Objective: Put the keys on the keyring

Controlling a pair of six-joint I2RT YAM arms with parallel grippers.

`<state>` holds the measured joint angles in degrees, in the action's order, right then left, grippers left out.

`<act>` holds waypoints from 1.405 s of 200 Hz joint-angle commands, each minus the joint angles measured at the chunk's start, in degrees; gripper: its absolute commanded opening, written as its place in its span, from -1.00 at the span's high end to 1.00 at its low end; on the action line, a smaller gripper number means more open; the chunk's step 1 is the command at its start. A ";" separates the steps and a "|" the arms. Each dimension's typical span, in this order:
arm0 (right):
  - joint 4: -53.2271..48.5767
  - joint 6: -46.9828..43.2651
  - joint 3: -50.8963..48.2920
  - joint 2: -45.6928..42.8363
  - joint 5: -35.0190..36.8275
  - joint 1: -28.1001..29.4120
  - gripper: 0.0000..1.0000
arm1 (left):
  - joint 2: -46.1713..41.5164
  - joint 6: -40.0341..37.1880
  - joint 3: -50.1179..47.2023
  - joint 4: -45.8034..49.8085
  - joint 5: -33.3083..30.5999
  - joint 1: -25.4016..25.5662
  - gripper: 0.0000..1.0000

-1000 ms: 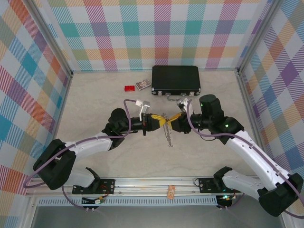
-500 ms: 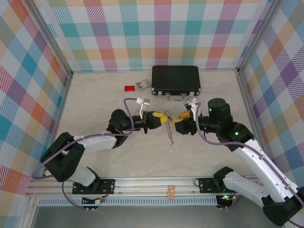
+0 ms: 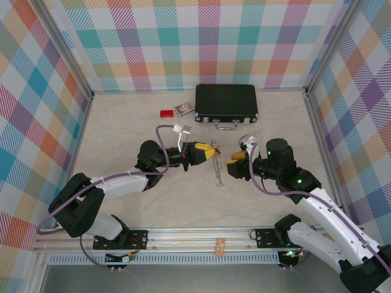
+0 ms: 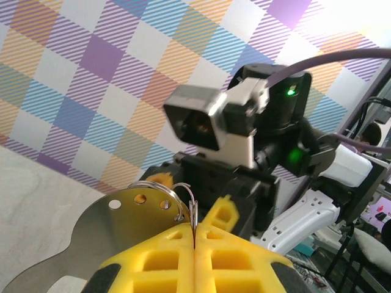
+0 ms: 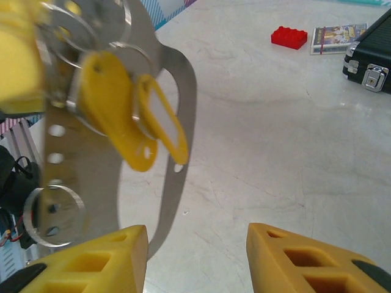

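Observation:
The keyring (image 3: 217, 172), a flat grey metal loop with holes and wire rings, hangs above the table's middle. My left gripper (image 3: 208, 152) holds it from the left. In the left wrist view the yellow fingers (image 4: 153, 256) are pressed together on a thin wire ring of the keyring (image 4: 116, 235). A yellow-headed key (image 5: 110, 97) and a yellow tag (image 5: 162, 125) dangle at the top of the keyring (image 5: 183, 110). My right gripper (image 3: 234, 160) sits just right of the loop, open, apart from it. Bare table shows between the spread jaws of the right gripper (image 5: 195, 232).
A black case (image 3: 226, 102) with a silver handle lies at the back. Left of it are a small card box (image 3: 184, 109) and a red block (image 3: 166, 113). Checkered walls close in three sides. A metal rail (image 3: 195, 235) runs along the near edge.
My right gripper has opened and backed off to the right and nearer, away from the keyring. The left gripper kept its hold and shifted slightly, the loop swinging under it.

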<state>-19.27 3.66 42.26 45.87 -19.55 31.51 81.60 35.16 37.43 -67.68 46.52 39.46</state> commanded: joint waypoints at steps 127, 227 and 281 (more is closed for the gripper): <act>30.43 -5.14 -9.83 0.06 -6.42 0.66 0.16 | -1.69 0.92 1.43 -2.24 0.98 1.14 1.00; 29.24 -8.76 -8.73 -0.73 -2.86 2.43 0.62 | -1.38 1.47 1.14 -3.30 1.54 1.31 1.00; 26.82 -11.04 -7.65 -2.14 -0.66 2.46 0.86 | 0.10 3.36 1.33 -5.85 2.58 1.45 1.00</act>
<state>7.97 -5.63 32.99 44.62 -21.45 33.74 81.21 37.21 37.43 -68.12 47.48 40.14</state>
